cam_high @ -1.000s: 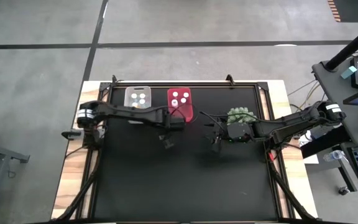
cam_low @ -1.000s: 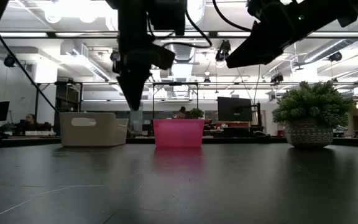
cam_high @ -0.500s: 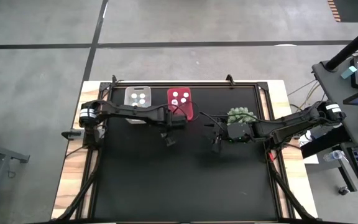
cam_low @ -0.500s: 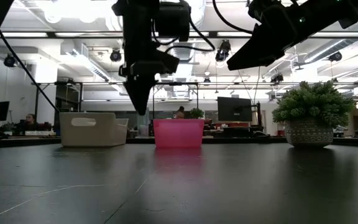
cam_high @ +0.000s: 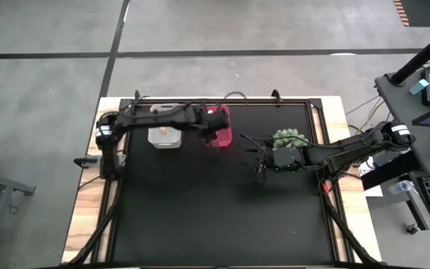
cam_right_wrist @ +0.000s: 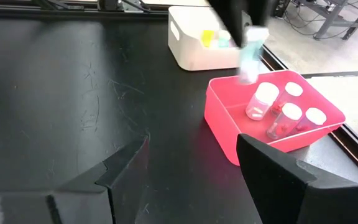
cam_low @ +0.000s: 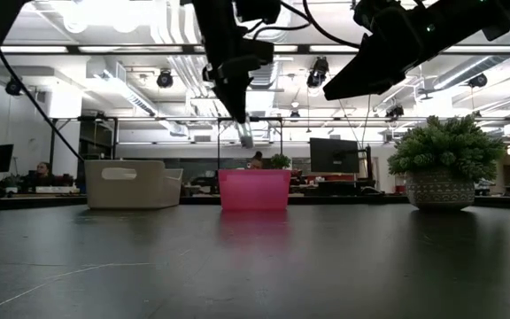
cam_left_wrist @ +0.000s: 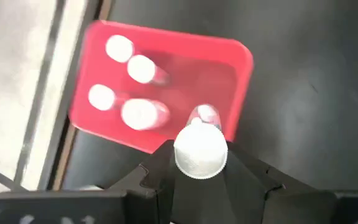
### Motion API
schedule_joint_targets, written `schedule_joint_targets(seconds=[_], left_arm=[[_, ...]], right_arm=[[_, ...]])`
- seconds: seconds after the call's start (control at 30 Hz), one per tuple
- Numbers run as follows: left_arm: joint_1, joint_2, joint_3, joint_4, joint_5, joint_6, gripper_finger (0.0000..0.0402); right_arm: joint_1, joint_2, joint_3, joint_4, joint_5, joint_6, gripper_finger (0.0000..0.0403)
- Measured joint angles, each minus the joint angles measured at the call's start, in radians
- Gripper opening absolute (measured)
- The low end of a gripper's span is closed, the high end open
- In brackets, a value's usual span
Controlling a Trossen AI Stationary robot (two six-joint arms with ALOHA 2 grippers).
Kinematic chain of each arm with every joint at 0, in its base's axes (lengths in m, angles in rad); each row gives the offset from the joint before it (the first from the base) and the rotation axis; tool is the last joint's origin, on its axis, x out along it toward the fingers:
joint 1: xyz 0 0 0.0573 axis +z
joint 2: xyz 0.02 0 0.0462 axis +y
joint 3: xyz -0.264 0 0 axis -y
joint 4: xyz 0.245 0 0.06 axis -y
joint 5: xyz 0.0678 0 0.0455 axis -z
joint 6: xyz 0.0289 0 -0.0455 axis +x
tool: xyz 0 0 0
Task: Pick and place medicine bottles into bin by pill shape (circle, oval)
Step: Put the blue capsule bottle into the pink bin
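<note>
Hovering over the red bin [cam_left_wrist: 241, 68] of four bottles [cam_left_wrist: 143, 114], left fingers [cam_left_wrist: 247, 180] pinching a fifth bottle [cam_left_wrist: 200, 152]; right fingers [cam_right_wrist: 278, 174] spread.

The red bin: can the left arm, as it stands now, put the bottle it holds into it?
Probably yes. The left gripper holds a white-capped bottle above the red bin, near its front wall. Four bottles stand inside toward the other end, and nothing blocks the drop.

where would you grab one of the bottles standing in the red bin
By its white cap, coming straight down from above. The bottles stand upright and close together inside the red bin, so its walls and the neighbouring bottles block a sideways approach; only the caps look free.
</note>
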Motion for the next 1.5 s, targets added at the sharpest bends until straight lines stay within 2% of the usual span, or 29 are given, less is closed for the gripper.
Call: schedule_joint_targets(seconds=[0.23, 0.4, 0.97, 1.5], left_arm=[[0.104, 0.028, 0.035, 0.055, 0.04, 0.094, 0.0092], [0.14, 0.075, 0.041, 0.054, 0.092, 0.113, 0.0091], [0.148, 0.218, 0.039, 0.035, 0.125, 0.144, 0.0089], [0.15, 0.227, 0.03, 0.033, 0.133, 0.145, 0.0094]], right_arm=[[0.0, 0.0, 0.0, 0.0, 0.0, 0.0, 0.0237], [0.0, 0.0, 0.0, 0.0, 0.0, -0.001, 0.0237], [0.0, 0.0, 0.0, -0.038, -0.006, 0.0, 0.0237], [0.0, 0.0, 0.002, -0.02, -0.058, -0.048, 0.0237]])
